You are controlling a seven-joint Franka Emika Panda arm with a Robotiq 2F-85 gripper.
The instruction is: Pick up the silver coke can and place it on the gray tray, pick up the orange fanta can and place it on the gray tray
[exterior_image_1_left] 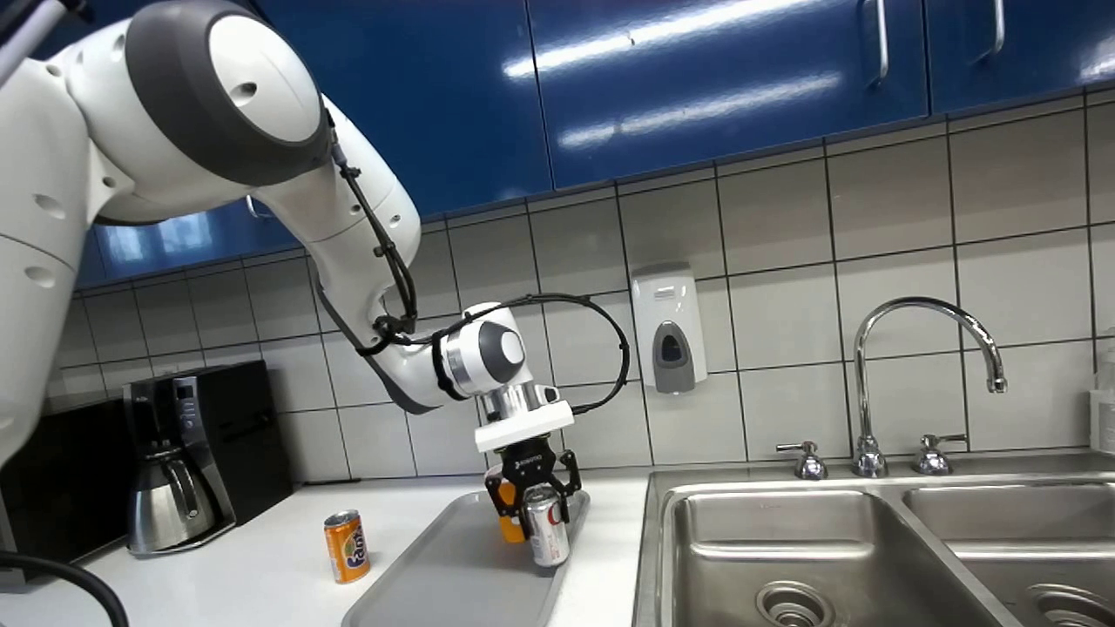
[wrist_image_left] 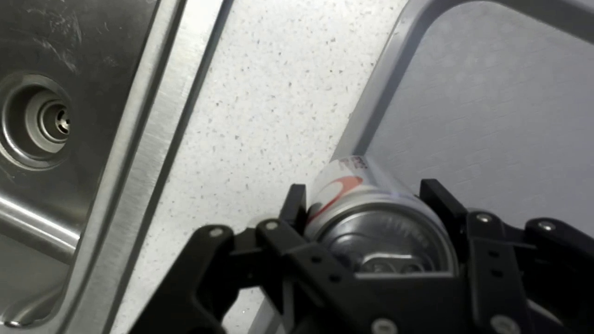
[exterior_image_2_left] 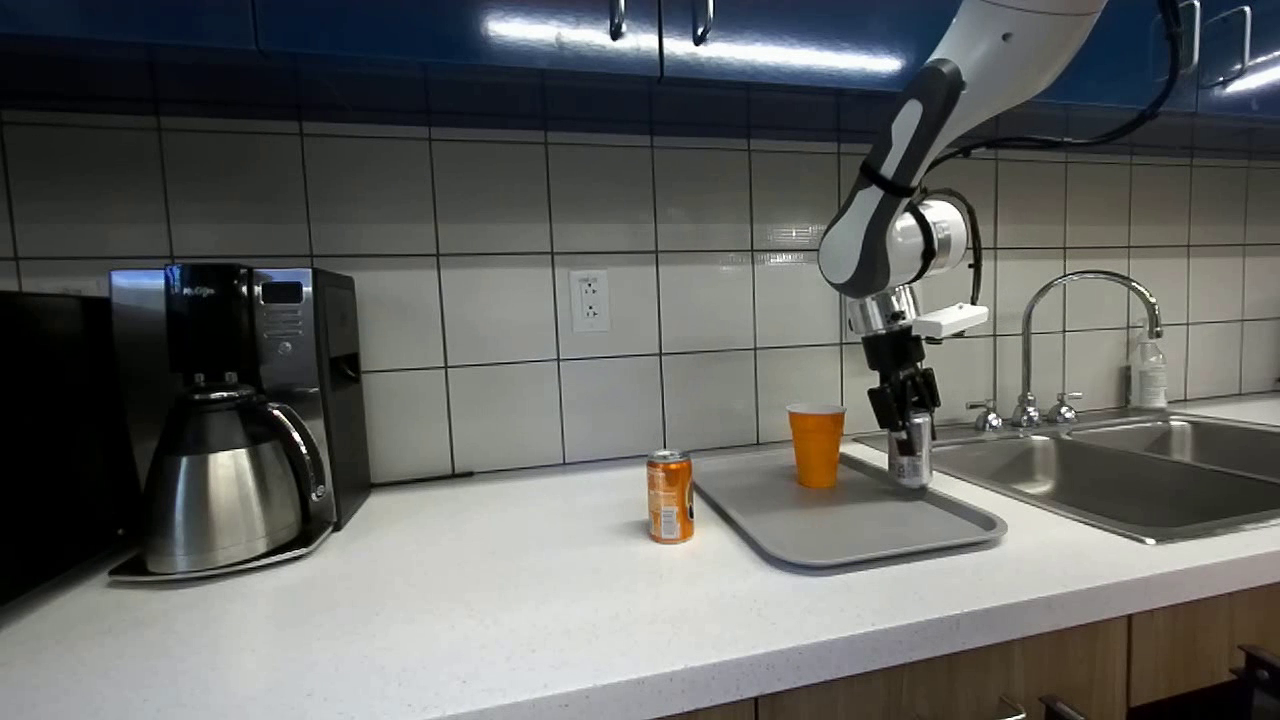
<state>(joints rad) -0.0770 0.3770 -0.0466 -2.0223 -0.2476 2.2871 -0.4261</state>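
One silver Coke can [exterior_image_1_left: 548,533], clasped upright by the gripper [wrist_image_left: 364,197] at the gray tray's [exterior_image_2_left: 840,532] right rim, probably must go left.

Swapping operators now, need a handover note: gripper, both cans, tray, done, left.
Gripper: shut on the silver coke can.
Silver coke can: roughly upright, at the edge of the gray tray nearest the sink; can't tell whether its base touches.
Orange fanta can: upright on the counter, apart from the tray. An orange cup stands on the tray; not part of the job.
Done: silver can gripped, not released.
Left: set it on the tray, probably shifted inward off the rim first; then pick and place the fanta can.
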